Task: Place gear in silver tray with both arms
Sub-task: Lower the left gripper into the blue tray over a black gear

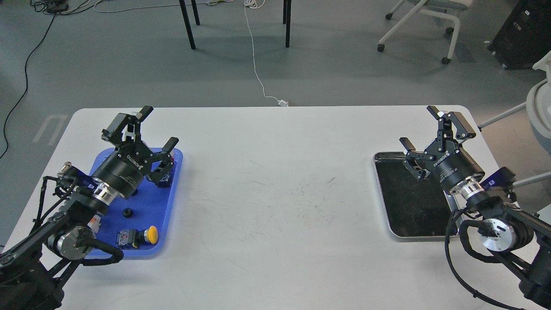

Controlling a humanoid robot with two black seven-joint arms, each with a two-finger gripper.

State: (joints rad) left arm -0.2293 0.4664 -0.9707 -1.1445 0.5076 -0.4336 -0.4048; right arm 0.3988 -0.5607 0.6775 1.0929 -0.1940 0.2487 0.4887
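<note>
A small black round gear (pixel 127 212) lies in the blue plastic tray (pixel 153 202) at the left of the white table. My left gripper (pixel 159 127) hovers over the far end of that tray, open and empty, some way beyond the gear. At the right lies the silver tray (pixel 409 206), its dark shiny bottom bare. Over the silver tray's far right part my right gripper (pixel 418 125) is open, with nothing between its fingers.
The blue tray also holds a yellow-capped push button (pixel 138 236) near its front edge and a dark blue block (pixel 165 177) under my left gripper. The white table (pixel 275 193) stretches between the two trays. Chairs and cables stand on the floor beyond.
</note>
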